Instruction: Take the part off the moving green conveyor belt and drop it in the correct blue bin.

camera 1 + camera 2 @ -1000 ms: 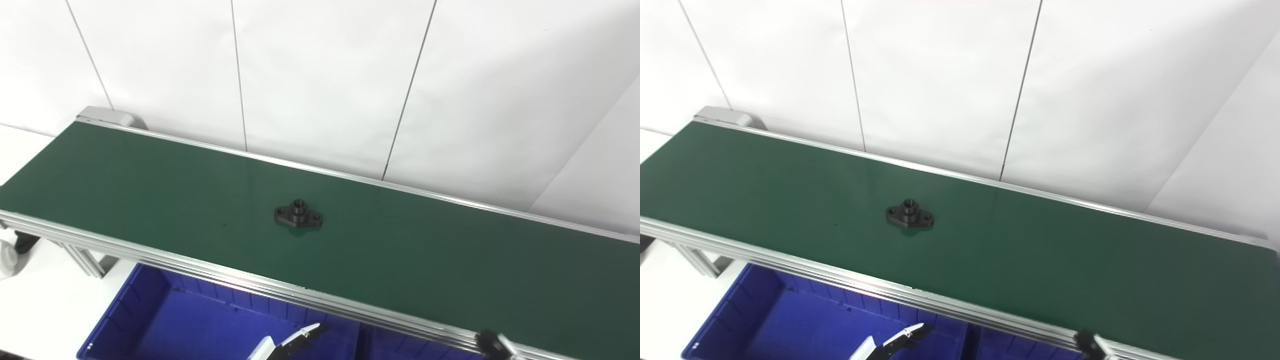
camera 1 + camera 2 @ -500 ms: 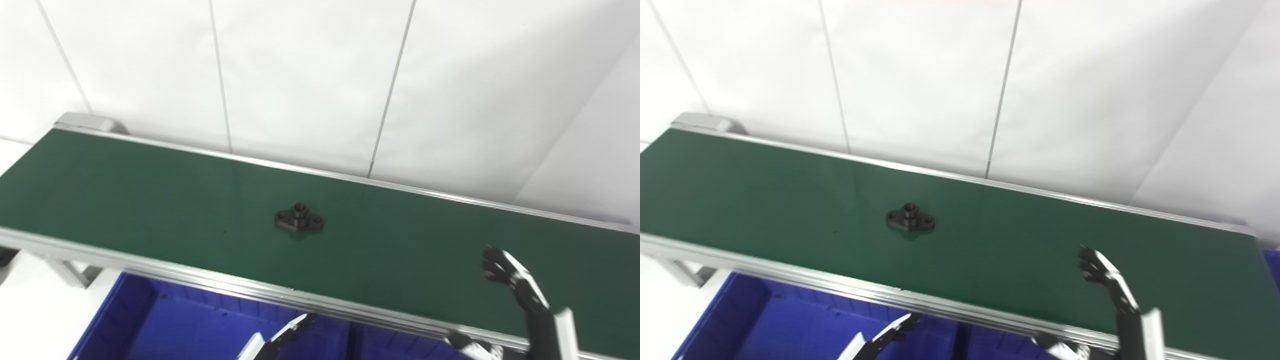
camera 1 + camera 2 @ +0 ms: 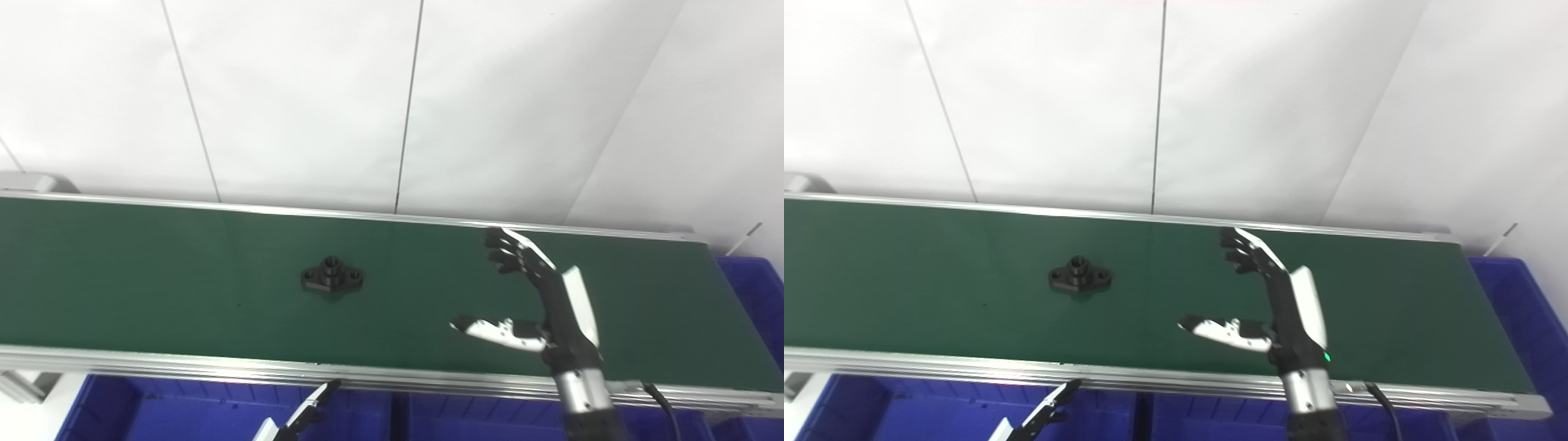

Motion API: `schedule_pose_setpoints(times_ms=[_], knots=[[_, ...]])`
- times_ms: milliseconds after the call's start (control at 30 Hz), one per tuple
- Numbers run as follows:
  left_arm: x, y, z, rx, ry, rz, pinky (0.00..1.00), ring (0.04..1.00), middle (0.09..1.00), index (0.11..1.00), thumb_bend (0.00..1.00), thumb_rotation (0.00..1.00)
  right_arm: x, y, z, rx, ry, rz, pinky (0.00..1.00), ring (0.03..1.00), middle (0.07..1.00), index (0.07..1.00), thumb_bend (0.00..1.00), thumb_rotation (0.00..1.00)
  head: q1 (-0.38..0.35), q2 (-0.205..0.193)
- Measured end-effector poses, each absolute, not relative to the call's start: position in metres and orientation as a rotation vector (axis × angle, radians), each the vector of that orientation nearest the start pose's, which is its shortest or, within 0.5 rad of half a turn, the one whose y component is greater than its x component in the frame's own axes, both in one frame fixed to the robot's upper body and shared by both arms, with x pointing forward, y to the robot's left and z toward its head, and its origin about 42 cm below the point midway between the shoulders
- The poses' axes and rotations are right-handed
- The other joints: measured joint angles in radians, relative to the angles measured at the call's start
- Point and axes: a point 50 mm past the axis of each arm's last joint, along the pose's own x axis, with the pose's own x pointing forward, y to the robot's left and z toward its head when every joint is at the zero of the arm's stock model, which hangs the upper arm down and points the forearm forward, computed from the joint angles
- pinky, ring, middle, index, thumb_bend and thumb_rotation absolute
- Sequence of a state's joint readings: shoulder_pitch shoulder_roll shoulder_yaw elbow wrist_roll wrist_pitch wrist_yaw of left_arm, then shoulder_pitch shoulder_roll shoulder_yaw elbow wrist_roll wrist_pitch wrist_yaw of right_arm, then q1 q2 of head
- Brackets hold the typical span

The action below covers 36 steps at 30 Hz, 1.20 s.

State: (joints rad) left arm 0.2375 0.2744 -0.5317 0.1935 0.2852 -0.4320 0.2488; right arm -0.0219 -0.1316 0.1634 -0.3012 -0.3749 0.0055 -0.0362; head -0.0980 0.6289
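A black flanged part with a raised hub lies flat on the green conveyor belt, left of centre. It also shows in the right eye view. My right hand is open above the belt, right of the part and well apart from it, fingers up and thumb pointing left. It is empty. Only the fingertips of my left hand show at the bottom edge, below the belt's front rail and over a blue bin. Their pose is unclear.
Blue bins run along under the belt's front rail, and another blue bin stands past the belt's right end. A white panelled wall rises right behind the belt. An aluminium rail edges the belt's front.
My right hand has risen from below the front rail to over the belt and spread open. The camera has swung right, so the whole scene shifted; the part's own motion is unclear.
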Motion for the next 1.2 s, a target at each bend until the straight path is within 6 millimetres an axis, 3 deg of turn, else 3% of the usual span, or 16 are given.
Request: schedule_pose_setpoints(times_ms=[267, 667, 967, 1200], knots=[[0.147, 0.197, 0.006, 0.392, -0.028, -0.408, 0.86, 0.929, 0.956, 0.94, 0.8, 0.29, 0.308, -0.192, 0.183, -0.552, -0.268, 0.115, 0.7, 0.768, 0.802, 0.816, 0.86, 0.31, -0.02, 0.015], [0.148, 0.197, 0.013, 0.373, -0.039, -0.425, 0.86, 0.914, 0.944, 0.926, 0.82, 0.26, 0.352, -0.174, 0.169, -0.665, -0.189, 0.218, 0.67, 0.752, 0.808, 0.814, 0.9, 0.24, -0.012, 0.046], [0.146, 0.2, 0.016, 0.356, -0.04, -0.426, 0.82, 0.888, 0.925, 0.905, 0.85, 0.27, 0.368, -0.157, 0.173, -0.745, -0.198, 0.293, 0.66, 0.733, 0.781, 0.819, 0.91, 0.22, -0.011, 0.055], [0.143, 0.205, 0.019, 0.363, -0.043, -0.428, 0.81, 0.885, 0.918, 0.904, 0.85, 0.29, 0.374, -0.148, 0.159, -0.781, -0.143, 0.351, 0.67, 0.757, 0.809, 0.833, 0.9, 0.22, -0.008, 0.064]])
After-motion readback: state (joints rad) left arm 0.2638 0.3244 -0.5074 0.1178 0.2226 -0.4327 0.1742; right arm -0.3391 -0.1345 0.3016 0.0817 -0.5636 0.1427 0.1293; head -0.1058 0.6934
